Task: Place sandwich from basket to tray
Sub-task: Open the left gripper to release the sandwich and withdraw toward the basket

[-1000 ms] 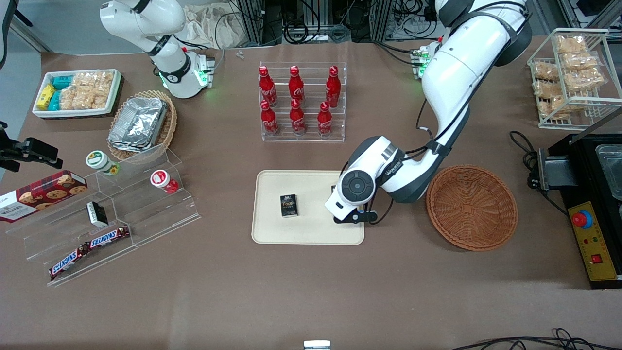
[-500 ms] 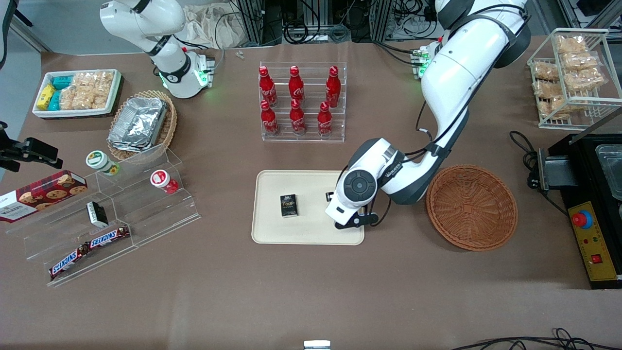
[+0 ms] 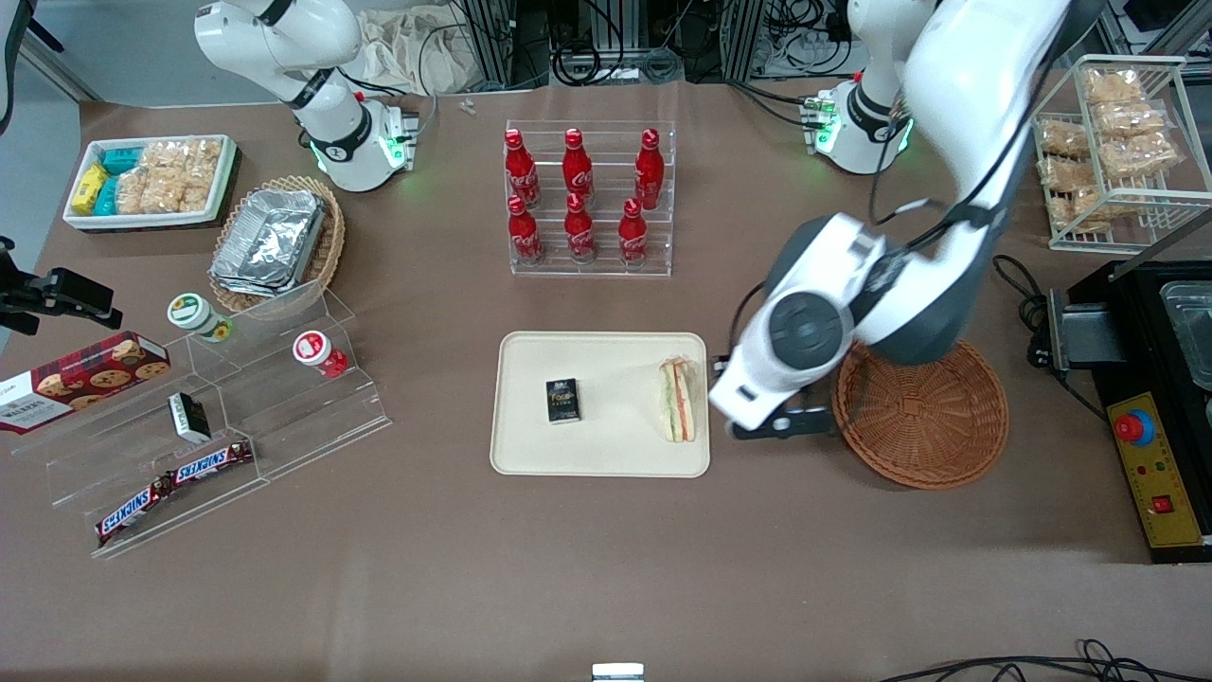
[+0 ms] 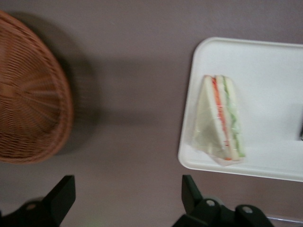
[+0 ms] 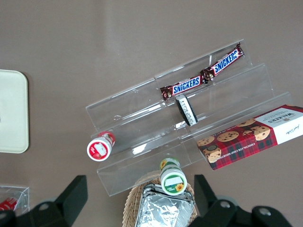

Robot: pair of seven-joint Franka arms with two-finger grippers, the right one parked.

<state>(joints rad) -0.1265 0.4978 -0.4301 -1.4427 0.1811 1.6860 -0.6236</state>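
The triangular sandwich (image 3: 678,400) of pale bread with green, orange and pink filling lies flat on the cream-beige rectangular tray (image 3: 606,450), near the tray's right edge at the centre of the front view. The round reddish-brown wicker basket (image 3: 933,426), at centre right, holds nothing visible. The placing looks done; only the arm's retreat seems left. The sandwich's long axis runs up and down the frame, its striped cut edge facing right. The robot's hand (image 4: 128,198) hangs above the bare brown table (image 3: 606,568) between tray and basket, fingers apart and holding nothing.
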